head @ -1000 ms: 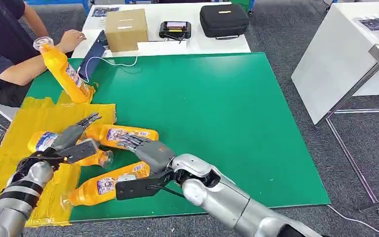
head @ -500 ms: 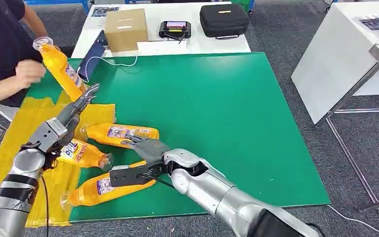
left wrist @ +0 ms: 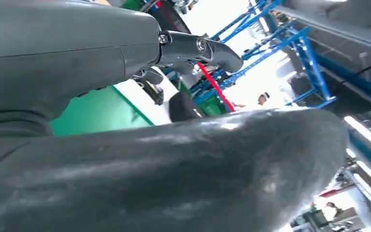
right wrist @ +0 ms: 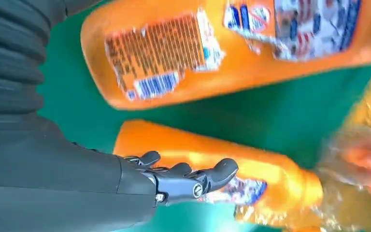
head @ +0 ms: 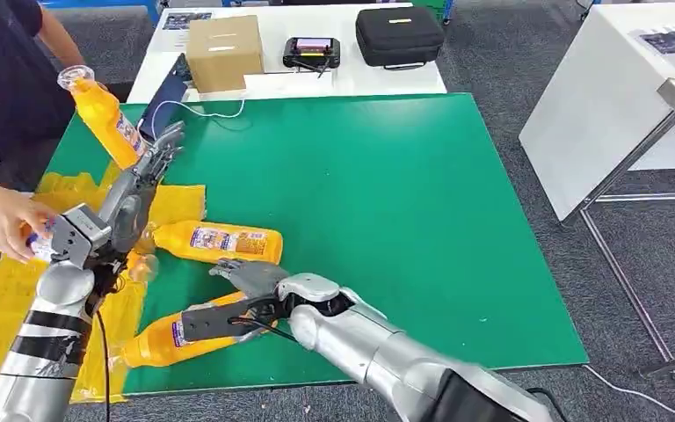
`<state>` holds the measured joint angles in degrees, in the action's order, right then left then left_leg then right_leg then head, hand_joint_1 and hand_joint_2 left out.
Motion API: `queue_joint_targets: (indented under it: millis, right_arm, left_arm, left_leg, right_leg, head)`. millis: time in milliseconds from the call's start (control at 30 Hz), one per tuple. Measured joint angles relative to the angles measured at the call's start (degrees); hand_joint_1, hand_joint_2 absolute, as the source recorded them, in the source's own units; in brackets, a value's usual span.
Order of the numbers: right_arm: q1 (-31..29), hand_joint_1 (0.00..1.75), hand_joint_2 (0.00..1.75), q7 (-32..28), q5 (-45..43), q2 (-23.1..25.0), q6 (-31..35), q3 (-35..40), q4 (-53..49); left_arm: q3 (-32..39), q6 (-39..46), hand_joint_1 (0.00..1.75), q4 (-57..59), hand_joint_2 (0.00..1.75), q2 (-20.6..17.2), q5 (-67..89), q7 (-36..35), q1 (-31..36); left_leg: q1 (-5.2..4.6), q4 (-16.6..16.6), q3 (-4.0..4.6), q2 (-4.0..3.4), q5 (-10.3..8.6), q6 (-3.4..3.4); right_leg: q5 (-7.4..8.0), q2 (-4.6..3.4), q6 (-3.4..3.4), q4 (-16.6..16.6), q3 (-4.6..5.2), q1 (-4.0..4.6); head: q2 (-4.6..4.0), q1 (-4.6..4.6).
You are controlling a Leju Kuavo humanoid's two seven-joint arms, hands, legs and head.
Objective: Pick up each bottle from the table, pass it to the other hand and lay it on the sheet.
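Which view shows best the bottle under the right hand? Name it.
The head view: the orange bottle lies whole beside the yellow sheet, the right hand over it. The right wrist view shows it close, cut off. The left wrist view misses it.

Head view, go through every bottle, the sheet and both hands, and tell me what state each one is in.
Far bottle: standing upright, base on the sheet.
Middle bottle: lying on its side.
Near bottle: lying under the right hand.
Yellow sheet: spread, crumpled.
Left hand: raised, holding nothing.
Right hand: spread over the near bottle.
Person's hand: on a bottle at the sheet.
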<state>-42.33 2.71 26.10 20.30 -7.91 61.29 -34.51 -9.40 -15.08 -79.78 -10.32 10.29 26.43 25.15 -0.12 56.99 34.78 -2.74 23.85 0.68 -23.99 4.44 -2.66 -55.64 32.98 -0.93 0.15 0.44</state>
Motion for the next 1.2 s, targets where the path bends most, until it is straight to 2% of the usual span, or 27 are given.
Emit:
queue_joint_targets:
  millis: [333, 467, 500, 533, 700, 800, 867, 933, 1200]
  right_arm:
    - [-0.1, 0.00, 1.75, 1.2, 0.0, 0.2, -0.3, 3.3, 2.6]
    - [-0.1, 0.00, 1.75, 4.2, 7.5, 0.2, 2.7, 7.6, 5.1]
    - [0.0, 1.50, 1.75, 5.3, 10.9, 0.2, 3.0, 9.6, 5.9]
    - [0.3, 1.75, 1.75, 6.3, 14.0, 0.2, 2.9, 11.5, 6.5]
    - [1.0, 1.75, 1.75, 8.6, 22.6, 0.5, -0.9, 18.8, 9.4]
    - [1.3, 1.75, 1.75, 9.1, 23.5, 0.5, -0.9, 20.5, 10.9]
    - [1.4, 1.75, 1.75, 9.2, 23.7, 0.3, -0.7, 21.0, 11.8]
    - [1.4, 1.75, 1.75, 9.4, 23.5, 0.3, -0.6, 21.1, 12.5]
    - [1.4, 1.75, 1.75, 9.9, 22.7, 0.2, -0.1, 20.5, 13.7]
  left_arm:
    - [-0.1, -0.2, 0.00, -1.8, 0.00, 1.1, -0.4, 0.1, -0.2]
    - [-1.0, -0.6, 0.00, -3.1, 0.00, 1.6, -1.3, 0.5, -0.4]
    - [-1.2, -0.5, 0.00, -3.5, 0.00, 1.8, -1.5, 0.7, -0.6]
    - [-1.4, -0.5, 0.00, -3.9, 0.00, 1.9, -1.7, 0.9, -0.8]
    - [-2.0, 0.1, 0.00, -5.5, 0.00, 2.5, -3.4, 1.7, -1.2]
    - [-2.1, 0.3, 0.00, -6.9, 0.00, 2.6, -4.5, 2.1, -2.0]
    - [-2.2, 0.3, 0.00, -7.7, 0.00, 2.6, -5.0, 2.3, -2.7]
    - [-2.3, 0.3, 0.00, -8.4, 0.00, 2.6, -5.2, 2.6, -3.2]
    - [-2.2, 0.3, 0.00, -9.0, 0.00, 2.6, -5.3, 2.7, -3.8]
  left_leg:
    - [0.00, 0.0, -0.01, -0.01, 0.00, 0.00]
    - [0.00, 0.0, -0.01, 0.00, 0.00, 0.00]
    - [0.00, 0.0, -0.01, -0.01, 0.01, 0.00]
    - [0.00, 0.0, -0.01, -0.01, 0.01, 0.00]
    - [0.00, 0.0, -0.38, -0.13, 0.11, -0.05]
    - [0.02, -0.1, -1.10, -0.11, 0.35, -0.16]
    - [0.04, -0.1, -1.87, -0.04, 0.72, -0.19]
    - [0.04, -0.1, -2.28, 0.03, 0.79, -0.22]
    - [0.01, -0.1, -2.79, 0.07, 0.79, -0.20]
  right_leg:
    - [0.00, -0.01, 0.00, 0.0, 0.00, 0.00]
    - [0.00, 0.00, 0.00, 0.0, -0.01, 0.00]
    - [0.00, -0.01, 0.00, 0.0, -0.01, 0.00]
    - [0.00, -0.01, 0.00, 0.0, -0.01, 0.00]
    - [-0.05, -0.15, 0.04, 0.1, -0.22, -0.01]
    - [-0.36, -0.15, 0.31, 0.1, -0.30, -0.05]
    - [-0.85, -0.09, 0.45, 0.1, -1.05, -0.10]
    - [-0.94, -0.03, 0.32, 0.1, -1.48, -0.20]
    - [-0.93, -0.02, 0.31, 0.1, -2.03, -0.28]
  head:
    - [0.00, 0.00]
    - [0.00, -0.02]
    - [0.00, 0.00]
    - [0.00, 0.00]
    - [0.00, -0.09]
    - [0.00, -0.07]
    - [0.00, -0.04]
    - [0.00, -0.02]
    - [0.00, -0.04]
